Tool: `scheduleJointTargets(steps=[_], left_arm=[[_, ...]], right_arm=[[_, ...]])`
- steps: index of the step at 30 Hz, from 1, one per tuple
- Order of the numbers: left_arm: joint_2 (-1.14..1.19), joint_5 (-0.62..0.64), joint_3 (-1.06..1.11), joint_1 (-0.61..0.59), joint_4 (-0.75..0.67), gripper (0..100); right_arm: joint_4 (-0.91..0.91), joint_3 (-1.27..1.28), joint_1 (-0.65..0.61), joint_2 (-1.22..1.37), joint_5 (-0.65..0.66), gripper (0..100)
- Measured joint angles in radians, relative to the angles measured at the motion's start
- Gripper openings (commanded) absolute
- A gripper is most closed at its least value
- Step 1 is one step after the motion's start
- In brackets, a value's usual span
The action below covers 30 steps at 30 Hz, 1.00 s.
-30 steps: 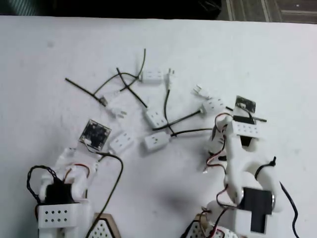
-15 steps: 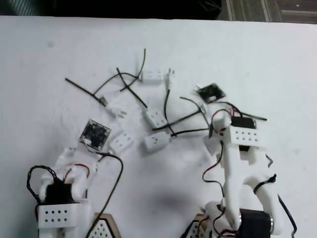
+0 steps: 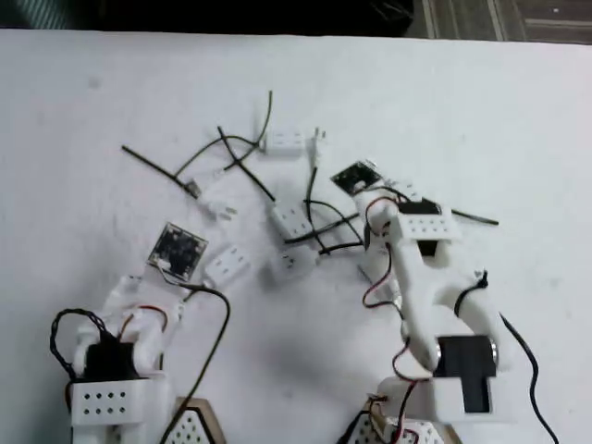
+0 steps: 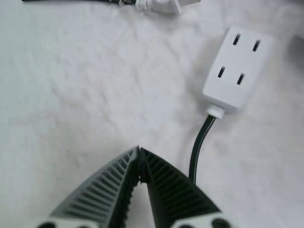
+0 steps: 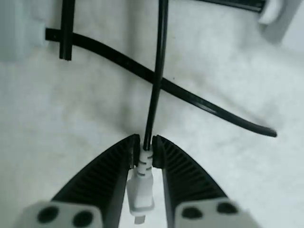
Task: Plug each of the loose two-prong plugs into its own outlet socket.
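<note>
My right gripper (image 5: 142,145) is shut on a white two-prong plug (image 5: 140,187); its black cord (image 5: 156,71) runs out from between the fingers. In the high view the right arm (image 3: 412,231) stands over the right side of the cord tangle. Several white outlet sockets lie there: one (image 3: 284,141) at the back, one (image 3: 291,219) in the middle, one (image 3: 293,264) and one (image 3: 227,264) nearer the front. My left gripper (image 4: 139,154) is shut and holds nothing, just short of a white socket (image 4: 237,66) and its black cord (image 4: 199,142).
Loose white plugs lie at the back (image 3: 319,139) and in the left of the tangle (image 3: 217,208), another (image 4: 161,4) beyond the left gripper. Black cords (image 5: 199,102) cross under the right gripper. The left arm (image 3: 116,356) sits at the front left.
The right arm has swung left and forward over the tangle with the plug, dragging its cord along. The left arm has not moved.
</note>
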Motion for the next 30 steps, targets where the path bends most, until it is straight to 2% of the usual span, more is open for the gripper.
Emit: scheduleJointTargets(steps=[4, 8, 17, 21, 30], left_arm=[[0.000, 0.000, 0.000, 0.000, 0.000, 2], [0.000, 0.000, 0.000, 0.000, 0.000, 2], [0.000, 0.000, 0.000, 0.000, 0.000, 2], [0.000, 0.000, 0.000, 0.000, 0.000, 2], [0.000, 0.000, 0.000, 0.000, 0.000, 2]], right_arm=[[0.083, -0.046, 0.002, 0.009, 0.000, 12.7], [0.155, -0.068, 0.000, 0.017, 0.000, 12.6], [0.198, -0.068, -0.002, 0.017, 0.006, 12.6], [0.264, -0.074, -0.040, 0.017, 0.006, 12.6], [0.285, -0.114, -0.041, 0.037, 0.006, 12.6]])
